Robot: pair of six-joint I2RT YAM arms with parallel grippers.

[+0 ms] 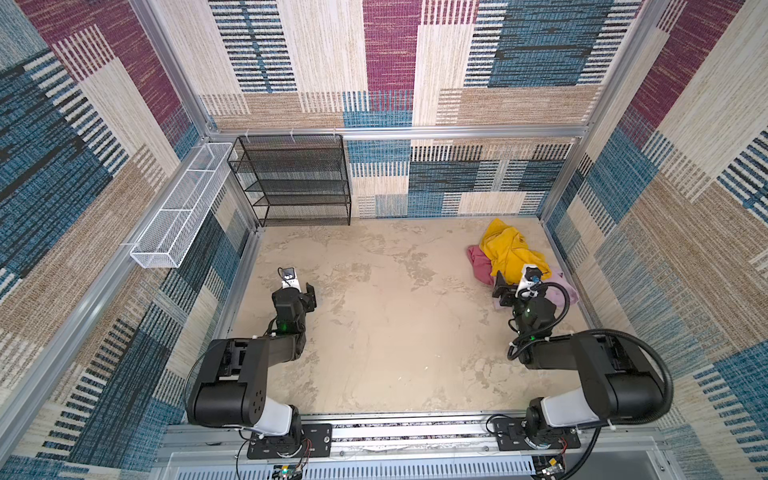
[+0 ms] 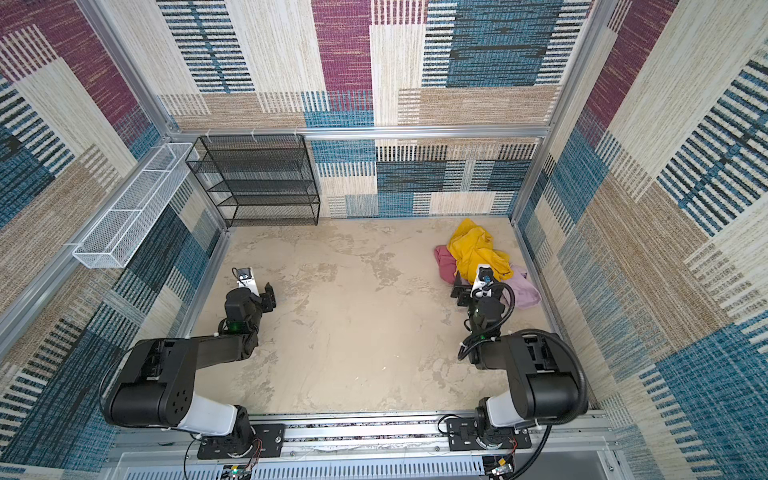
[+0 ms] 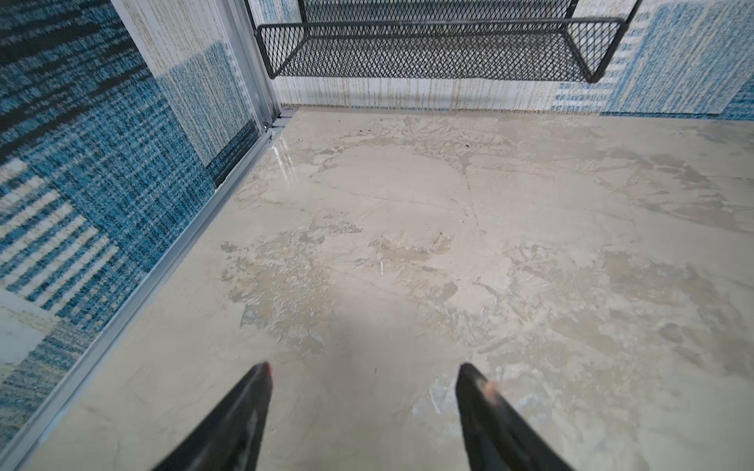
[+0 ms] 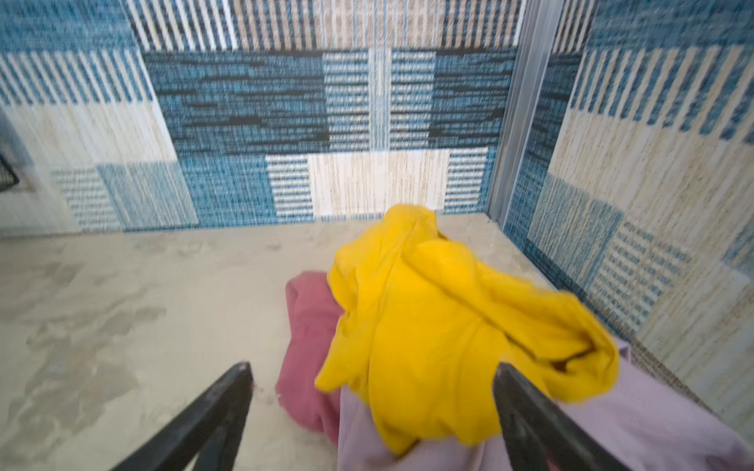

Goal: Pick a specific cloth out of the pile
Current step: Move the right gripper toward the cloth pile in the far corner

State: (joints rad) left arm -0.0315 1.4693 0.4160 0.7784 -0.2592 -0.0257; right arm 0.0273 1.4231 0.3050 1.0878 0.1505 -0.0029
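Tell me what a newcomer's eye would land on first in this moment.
The crumpled mustard-yellow garment near the far right corner of the mottled beige tabletop stands out, lying over a dusty rose-pink cloth on its left and a pale lilac cloth on its near side. The right gripper hovers at their near edge, fingers apart. A black wire-mesh shelf rack stands against the back wall, left.

- Robot lab test cell: aluminium frame (image 1: 457, 132) boxes in the workspace.
- Walls are patterned carpet panels (image 1: 390, 50) fixed to that frame.
- Left arm (image 1: 232, 374) and right arm (image 1: 598, 374) are bolted to a rail (image 1: 415, 432) at the edge of the bench (image 1: 395, 332).
- Props: black mesh rack (image 1: 299, 183), white wire basket (image 1: 178, 208).
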